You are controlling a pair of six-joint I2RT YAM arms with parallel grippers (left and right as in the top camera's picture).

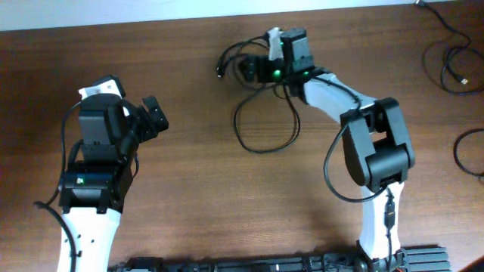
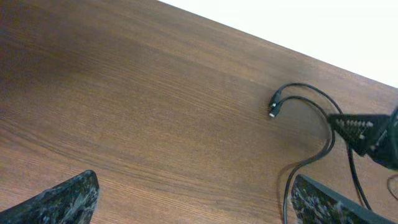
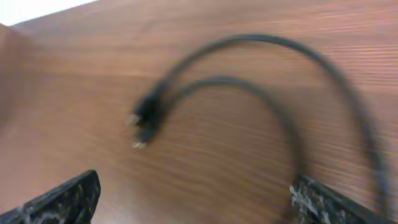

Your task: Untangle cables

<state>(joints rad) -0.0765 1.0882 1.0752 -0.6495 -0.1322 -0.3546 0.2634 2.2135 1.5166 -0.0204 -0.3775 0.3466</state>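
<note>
Right fingers [image 3: 323, 202] wide above the cables [image 3: 217, 79], loops lying between them, left fingers [image 2: 68, 199] wide, well apart.

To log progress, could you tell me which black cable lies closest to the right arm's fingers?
The central looped cable, beside the right arm's fingers; the other cables lie far to the right.
</note>
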